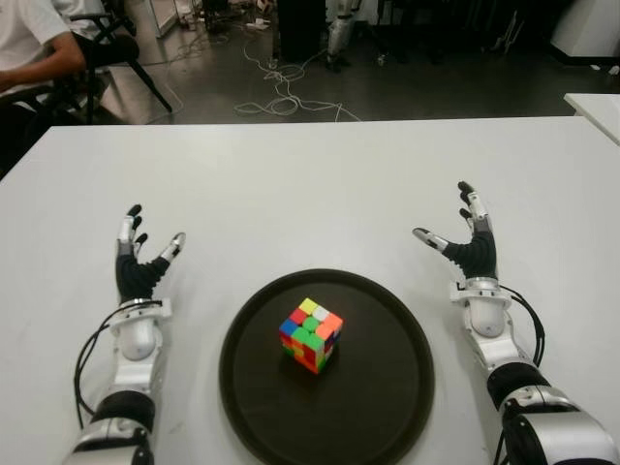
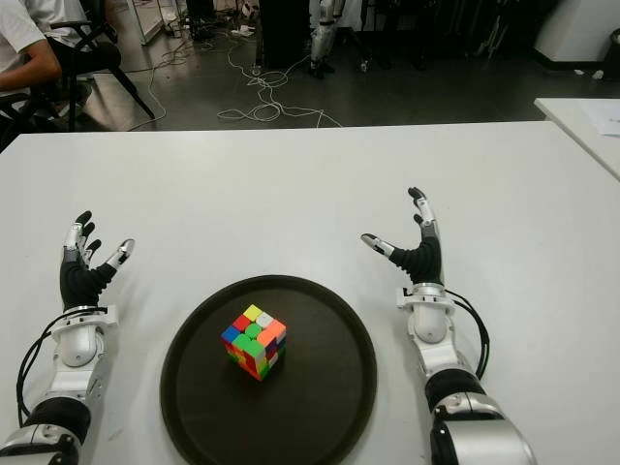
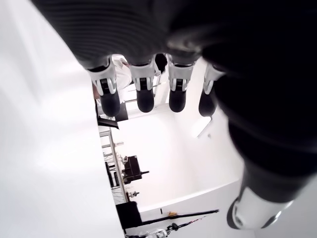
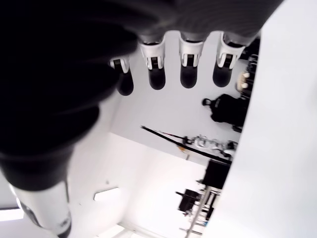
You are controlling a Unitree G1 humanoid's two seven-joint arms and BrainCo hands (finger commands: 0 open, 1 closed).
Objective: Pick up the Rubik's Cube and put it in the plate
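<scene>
**Cube sits in the plate, both hands empty**

Cube [image 1: 311, 334] stands inside the dark round plate [image 1: 387, 387], a little left of its middle, with one corner turned toward the robot. It touches only the floor of the plate; nothing holds it. The plate lies on the white table [image 1: 320, 184], near the robot's edge.

Left hand [image 1: 139, 266] shows to the left of the plate, apart from it, with the fingers [image 3: 143, 94] stretched out and spread, holding nothing. Right hand [image 1: 467, 247] shows to the right of the plate, also apart, its fingers [image 4: 190, 67] straight and wide, the thumb pointing toward the middle. Both wrist views show only straight fingers against the ceiling, no cube between them.

By my judgement the task is finished, or almost: the cube is already in the plate and released. Nothing seems left to do, except maybe to bring the arms back.

Behind the table, a person [image 1: 34, 44] sits on a chair at the far left, and cables [image 1: 281, 92] lie on the floor.
</scene>
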